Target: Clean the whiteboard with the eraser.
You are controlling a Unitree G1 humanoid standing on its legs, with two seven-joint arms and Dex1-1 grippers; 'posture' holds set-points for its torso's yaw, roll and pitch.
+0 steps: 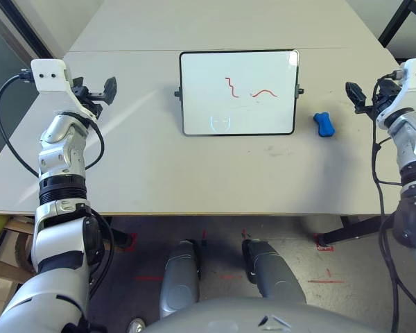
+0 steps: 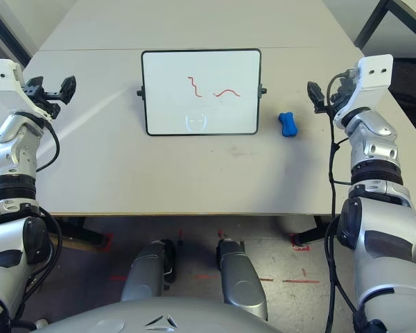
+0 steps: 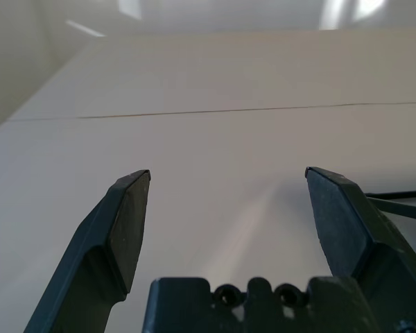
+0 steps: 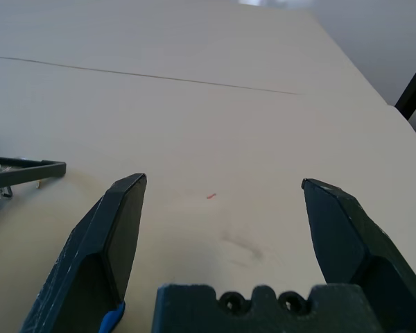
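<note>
The whiteboard (image 1: 208, 76) stands tilted at the middle of the table, black-framed, with two red squiggles (image 1: 230, 88) and a faint grey mark near its front edge. The blue bone-shaped eraser (image 1: 324, 124) rests on the table just right of the board, apart from it. My left gripper (image 1: 102, 90) hovers open over the table's left side, well left of the board. Held above the right side, my right gripper (image 1: 360, 94) is open and empty, a little right of and beyond the eraser. A sliver of eraser (image 4: 111, 320) shows by one right finger.
The pale table (image 1: 194, 173) has a seam across it behind the board, and its front edge runs near my body. A black frame (image 1: 402, 17) stands off the far right corner. Wide bare tabletop lies in front of the board.
</note>
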